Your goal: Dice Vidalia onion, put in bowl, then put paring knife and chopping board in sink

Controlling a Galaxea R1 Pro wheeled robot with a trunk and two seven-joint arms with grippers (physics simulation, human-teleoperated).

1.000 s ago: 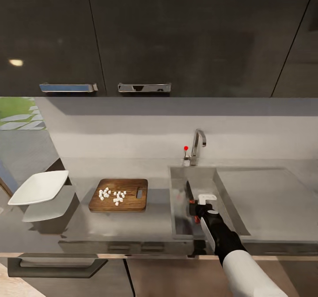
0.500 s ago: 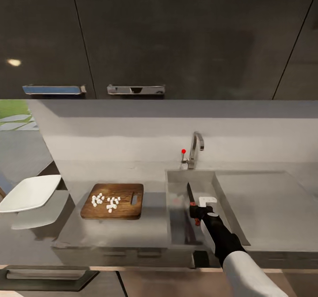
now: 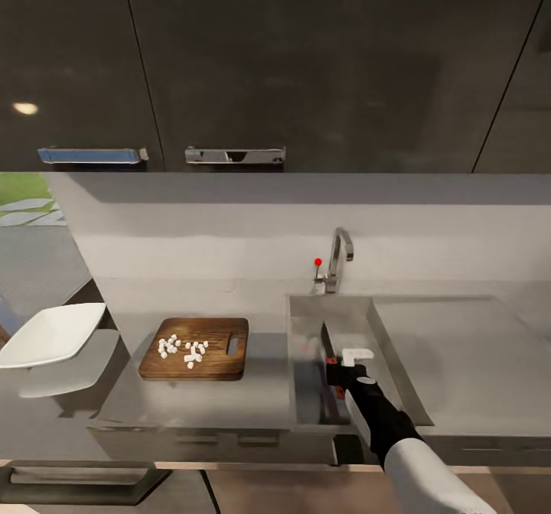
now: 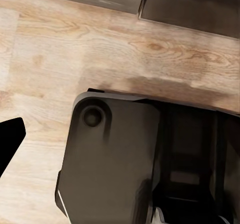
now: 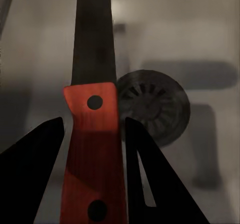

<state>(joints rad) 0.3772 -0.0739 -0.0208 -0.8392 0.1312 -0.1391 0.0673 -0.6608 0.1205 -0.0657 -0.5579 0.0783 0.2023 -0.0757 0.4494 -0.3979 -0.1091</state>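
Lower than 0.5 s ago, the right gripper [image 3: 334, 367] clamps the knife [image 5: 92, 109] by its red handle, blade pointing over the drain [image 5: 152, 106] inside the sink [image 3: 306, 315], likely for release there. Diced onion [image 3: 184, 348] sits on the board [image 3: 222, 361], bowl [image 3: 50, 334] beside.

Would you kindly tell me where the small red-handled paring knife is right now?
In the head view, the paring knife is held by the right gripper over the grey steel sink, right of the brown wooden chopping board, blade pointing toward the faucet.
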